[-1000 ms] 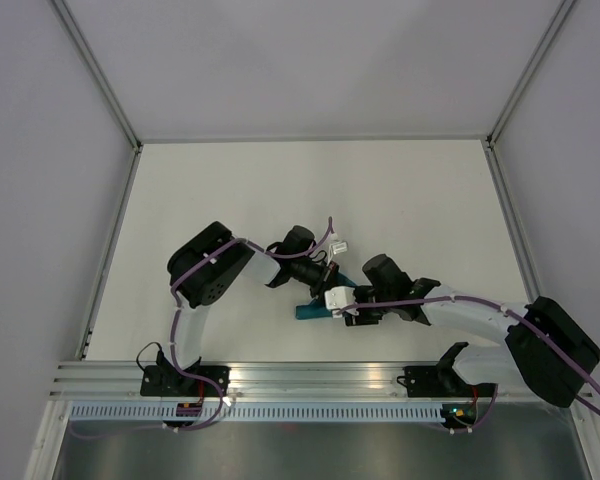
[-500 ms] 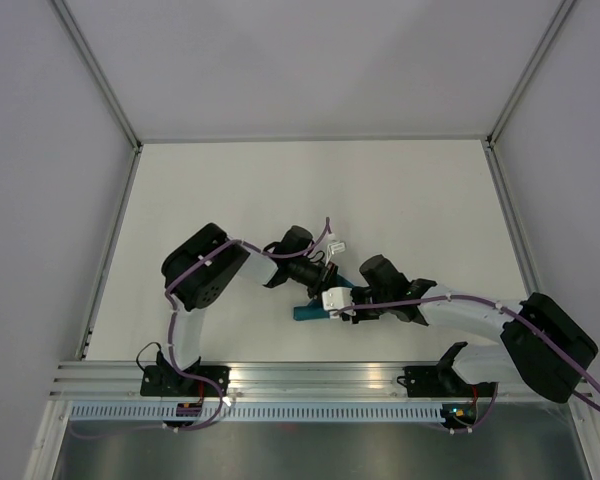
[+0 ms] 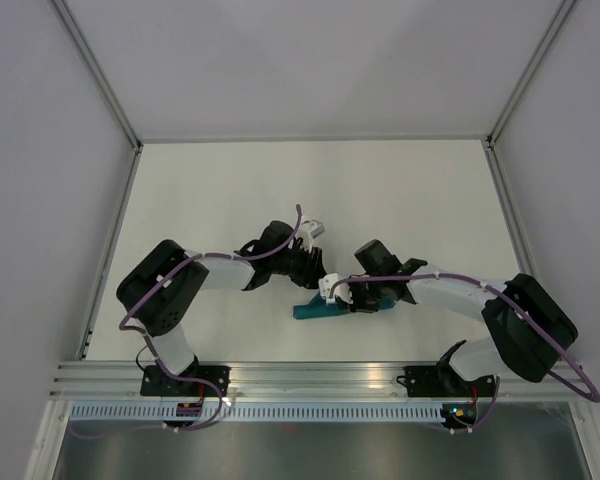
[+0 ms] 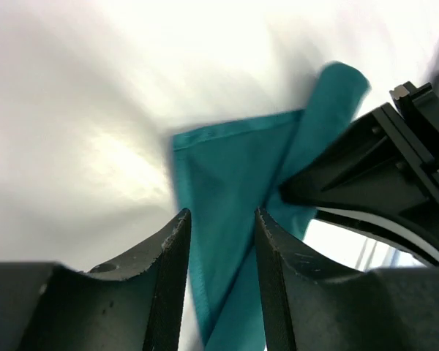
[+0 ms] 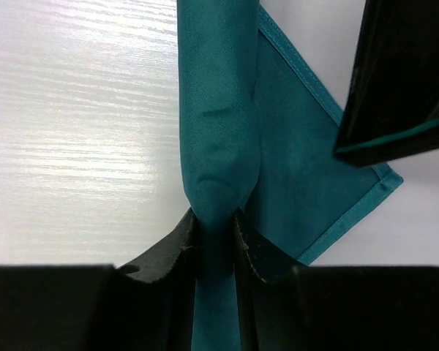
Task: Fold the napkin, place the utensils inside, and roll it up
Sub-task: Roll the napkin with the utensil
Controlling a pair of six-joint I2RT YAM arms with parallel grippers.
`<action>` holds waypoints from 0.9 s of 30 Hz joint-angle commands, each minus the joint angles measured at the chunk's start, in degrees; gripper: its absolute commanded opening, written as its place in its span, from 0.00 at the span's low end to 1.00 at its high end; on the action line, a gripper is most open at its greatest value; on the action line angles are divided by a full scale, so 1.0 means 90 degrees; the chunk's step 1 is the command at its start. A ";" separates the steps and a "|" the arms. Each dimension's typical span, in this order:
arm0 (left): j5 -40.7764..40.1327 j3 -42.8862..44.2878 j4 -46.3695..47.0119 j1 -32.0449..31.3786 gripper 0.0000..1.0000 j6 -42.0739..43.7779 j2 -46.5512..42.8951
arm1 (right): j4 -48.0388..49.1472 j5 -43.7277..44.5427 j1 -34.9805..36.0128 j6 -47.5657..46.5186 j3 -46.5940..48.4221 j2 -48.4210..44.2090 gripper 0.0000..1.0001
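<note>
The teal napkin point(image 3: 313, 309) lies rolled into a narrow bundle on the white table, between the two grippers. My right gripper point(image 3: 342, 298) is shut on the middle of the roll point(image 5: 216, 110), with a flat flap of cloth beside it. My left gripper point(image 3: 318, 272) is open just above the napkin point(image 4: 234, 183); the cloth shows in the gap between its fingertips point(image 4: 174, 241), not pinched. One left finger point(image 5: 395, 73) hangs over the flap. No utensils show.
The white table point(image 3: 380, 190) is walled on three sides by grey panels. An aluminium rail point(image 3: 310, 378) runs along the near edge by the arm bases. The right gripper's black body point(image 4: 366, 175) sits close to the left fingers.
The left arm's elbow has swung out to the left and its wrist has pulled back up-left from the napkin. The right gripper has stayed in place with the roll.
</note>
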 commanded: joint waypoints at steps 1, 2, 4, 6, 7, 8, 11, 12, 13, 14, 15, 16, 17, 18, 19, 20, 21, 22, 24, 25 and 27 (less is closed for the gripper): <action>-0.1696 -0.0350 0.0307 0.0034 0.43 0.0321 -0.0716 | -0.1458 -0.0545 -0.0299 -0.0226 0.0473 0.0591 0.13; -0.1920 -0.0554 0.0511 0.0034 0.43 0.0312 -0.0998 | -0.1597 -0.0750 -0.0493 -0.0265 0.0592 0.0825 0.13; -0.2371 -0.0770 0.0727 0.0034 0.42 0.0350 -0.1254 | -0.1958 -0.0888 -0.0660 -0.0344 0.0963 0.1080 0.13; -0.2673 -0.1121 0.1194 0.0014 0.42 0.0428 -0.1635 | -0.2212 -0.1044 -0.0865 -0.0402 0.1246 0.1499 0.14; -0.2713 -0.1268 0.1381 0.0005 0.43 0.0487 -0.1752 | -0.2465 -0.1093 -0.0905 -0.0431 0.1518 0.1646 0.13; -0.2791 -0.1540 0.1557 -0.0015 0.43 0.0565 -0.1869 | -0.2622 -0.1151 -0.0992 -0.0480 0.1666 0.1966 0.13; -0.3199 -0.2156 0.2455 -0.0248 0.44 0.1003 -0.2260 | -0.3062 -0.1347 -0.1139 -0.0597 0.2154 0.2533 0.13; -0.3289 -0.2264 0.2621 -0.0491 0.45 0.1382 -0.2415 | -0.3188 -0.1405 -0.1178 -0.0607 0.2252 0.2662 0.13; -0.3425 -0.2439 0.2874 -0.0648 0.45 0.1598 -0.2465 | -0.3257 -0.1425 -0.1236 -0.0636 0.2437 0.2789 0.13; -0.3658 -0.2499 0.2954 -0.0940 0.46 0.1968 -0.2514 | -0.3326 -0.1455 -0.1266 -0.0656 0.2526 0.3012 0.14; -0.3690 -0.2567 0.3051 -0.1088 0.46 0.2146 -0.2573 | -0.3462 -0.1503 -0.1295 -0.0676 0.2623 0.3130 0.13; -0.3874 -0.2636 0.3159 -0.1244 0.46 0.2254 -0.2554 | -0.3541 -0.1523 -0.1354 -0.0685 0.2808 0.3228 0.13; -0.4127 -0.2656 0.3179 -0.1400 0.46 0.2564 -0.2534 | -0.3609 -0.1562 -0.1383 -0.0734 0.2897 0.3403 0.13; -0.4294 -0.2665 0.3199 -0.1730 0.48 0.2915 -0.2505 | -0.3764 -0.1601 -0.1422 -0.0763 0.3072 0.3492 0.14; -0.4460 -0.2666 0.3286 -0.1908 0.48 0.3074 -0.2418 | -0.3843 -0.1659 -0.1500 -0.0793 0.3151 0.3580 0.13; -0.4742 -0.2656 0.3335 -0.2219 0.49 0.3365 -0.2349 | -0.3902 -0.1670 -0.1530 -0.0822 0.3239 0.3736 0.14; -0.4832 -0.2636 0.3345 -0.2348 0.51 0.3513 -0.2281 | -0.4009 -0.1689 -0.1569 -0.0842 0.3375 0.3805 0.14; -0.4929 -0.2540 0.3345 -0.2475 0.52 0.3669 -0.2116 | -0.4058 -0.1728 -0.1627 -0.0851 0.3425 0.3941 0.14; -0.5028 -0.2442 0.3345 -0.2767 0.53 0.4060 -0.1920 | -0.4127 -0.1719 -0.1657 -0.0861 0.3542 0.4030 0.13; -0.5086 -0.2335 0.3355 -0.2866 0.54 0.4187 -0.1822 | -0.4137 -0.1709 -0.1676 -0.0861 0.3562 0.4059 0.13; -0.5135 -0.2236 0.3394 -0.3138 0.57 0.4656 -0.1471 | -0.4118 -0.1718 -0.1696 -0.0842 0.3562 0.4089 0.14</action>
